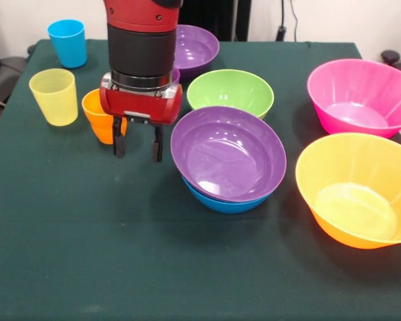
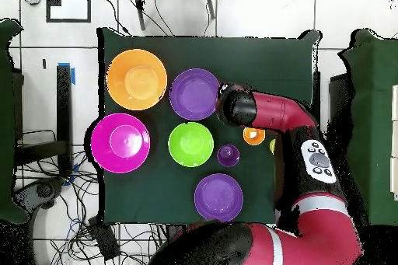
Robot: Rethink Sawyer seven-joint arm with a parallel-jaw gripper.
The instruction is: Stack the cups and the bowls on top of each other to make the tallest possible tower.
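A: Tabletop [image 1: 87, 267] layout?
B: Tower [image 1: 228, 160] centre: purple bowl nested in blue bowl [image 1: 220, 202]. Orange bowl [image 1: 357, 190] at 3 o'clock, pink [image 1: 361, 97] at 1.
A: Pincer [image 1: 138, 144]?
B: Fingers apart, empty, w/ orange cup [image 1: 95, 114] just behind.

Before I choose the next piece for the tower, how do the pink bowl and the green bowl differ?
The pink bowl is clearly larger than the green bowl. The pink one looks translucent, and so does the green one. In the front view the pink bowl sits near the table's right edge, while the green bowl sits mid-table, just behind the stacked purple bowl. Both stand upright, empty and unstacked.
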